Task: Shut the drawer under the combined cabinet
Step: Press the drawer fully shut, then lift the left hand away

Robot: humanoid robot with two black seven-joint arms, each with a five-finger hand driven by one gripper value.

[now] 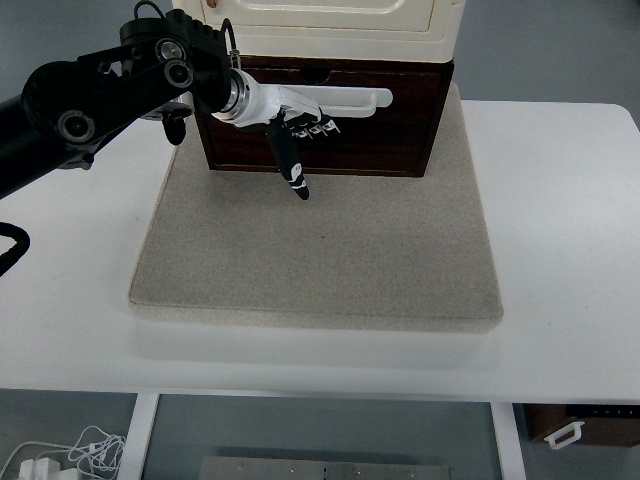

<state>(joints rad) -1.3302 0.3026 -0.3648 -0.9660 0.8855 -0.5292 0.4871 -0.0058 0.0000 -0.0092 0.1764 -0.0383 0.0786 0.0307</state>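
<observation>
A dark wooden drawer with a white bar handle sits under a cream cabinet at the back of a grey mat. Its front stands slightly forward of the cabinet's base. My left hand comes in from the left on a black arm and lies against the left part of the drawer front. Its fingers are relaxed, the thumb pointing down toward the mat, and it holds nothing. The right arm does not show.
The mat lies on a white table. A black cable loops at the left edge. White cables lie on the floor below the table's front edge, and a brown box sits at the lower right.
</observation>
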